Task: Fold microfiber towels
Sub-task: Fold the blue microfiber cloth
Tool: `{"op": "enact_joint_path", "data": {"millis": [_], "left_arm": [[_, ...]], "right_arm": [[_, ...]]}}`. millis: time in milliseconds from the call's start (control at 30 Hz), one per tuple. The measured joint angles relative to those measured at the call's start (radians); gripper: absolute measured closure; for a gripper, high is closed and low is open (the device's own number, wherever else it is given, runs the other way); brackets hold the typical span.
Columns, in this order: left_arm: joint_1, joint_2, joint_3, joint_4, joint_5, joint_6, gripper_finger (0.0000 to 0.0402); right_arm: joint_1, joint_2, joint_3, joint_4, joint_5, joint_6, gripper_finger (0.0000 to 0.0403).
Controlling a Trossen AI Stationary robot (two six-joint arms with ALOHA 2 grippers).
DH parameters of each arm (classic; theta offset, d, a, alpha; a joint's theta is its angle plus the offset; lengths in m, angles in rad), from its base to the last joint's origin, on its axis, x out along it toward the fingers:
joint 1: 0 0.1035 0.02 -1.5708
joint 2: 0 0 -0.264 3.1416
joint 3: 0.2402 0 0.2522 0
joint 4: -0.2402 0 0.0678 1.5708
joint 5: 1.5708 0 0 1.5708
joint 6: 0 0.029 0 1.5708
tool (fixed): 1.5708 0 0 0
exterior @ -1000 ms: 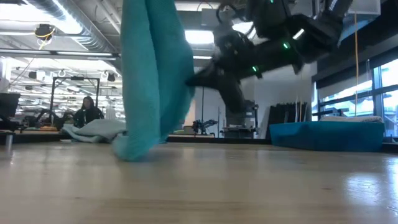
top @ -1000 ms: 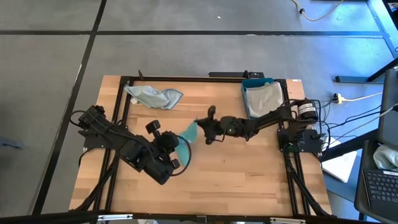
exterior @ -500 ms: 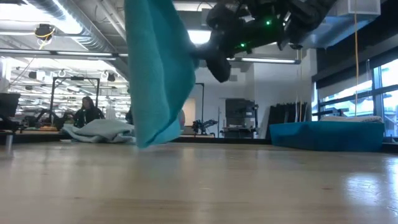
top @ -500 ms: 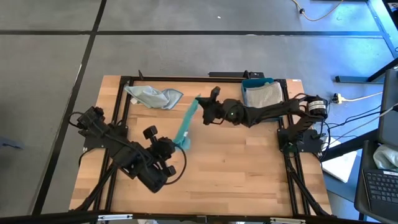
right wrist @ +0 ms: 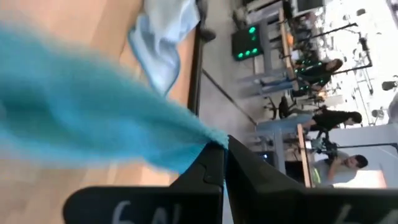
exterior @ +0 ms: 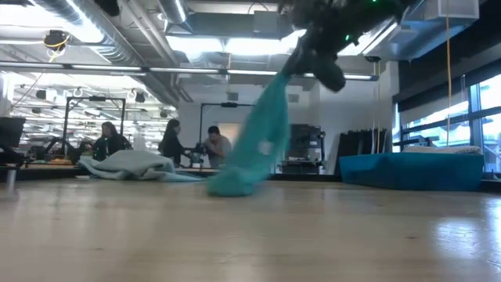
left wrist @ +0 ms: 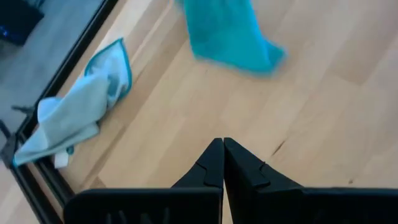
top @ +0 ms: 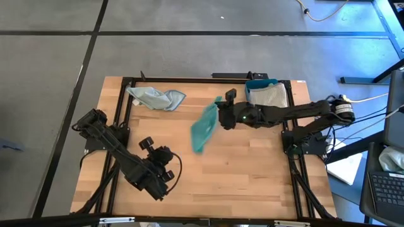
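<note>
The table (top: 252,183) spreads under me, bare wood over most of it. At its 1 o'clock corner stands the blue tray (top: 255,84) with a pale folded towel (top: 267,98) lying in it. At 11 o'clock lies a crumpled pale blue towel (top: 154,98), not yet touched.

My right gripper (top: 222,113) hangs just past the table's centre toward 12 o'clock, jaws pressed tight on one corner of the teal towel (top: 203,126). The cloth trails down and away from me at a slant; from table height its lower end seems to brush the wood or sit just above it, I cannot tell which. It is bunched, not spread.

My left gripper (top: 165,178) waits raised at about 7 o'clock, jaws pressed together on nothing, well apart from the teal cloth.

As I judge it, this is the laying-out step: the towel is lifted but not flat. Next I would lower and drag it so it opens across the middle of the table, then part my left jaws and take a second corner, since one pinch alone will leave it wrinkled.
</note>
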Motion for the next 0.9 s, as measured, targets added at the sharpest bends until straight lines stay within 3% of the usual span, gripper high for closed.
{"op": "enact_joint_path", "data": {"millis": [233, 500, 633, 733, 900], "left_arm": [[-0.033, 0.000, -0.041, 0.018, -0.125, -0.098, 0.0401], [-0.010, 0.000, -0.152, 0.308, -0.487, 0.034, 0.0401], [0.055, 0.000, -0.239, 0.479, -0.628, 0.126, 0.0379], [0.133, 0.000, -0.293, 0.667, -0.652, 0.291, 0.0343], [0.277, 0.000, -0.355, 1.046, -0.541, 0.659, 0.0275]], "right_arm": [[0.009, -0.062, 0.000, -0.064, -0.048, 0.057, 0.0397], [0.045, -0.055, 0.000, -0.074, -0.051, 0.057, 0.0397], [0.081, -0.055, 0.000, -0.060, -0.070, 0.113, 0.0397], [0.097, -0.050, 0.001, -0.050, -0.135, 0.203, 0.0397], [0.107, -0.010, 0.001, -0.031, -0.125, 0.263, 0.0397]]}}
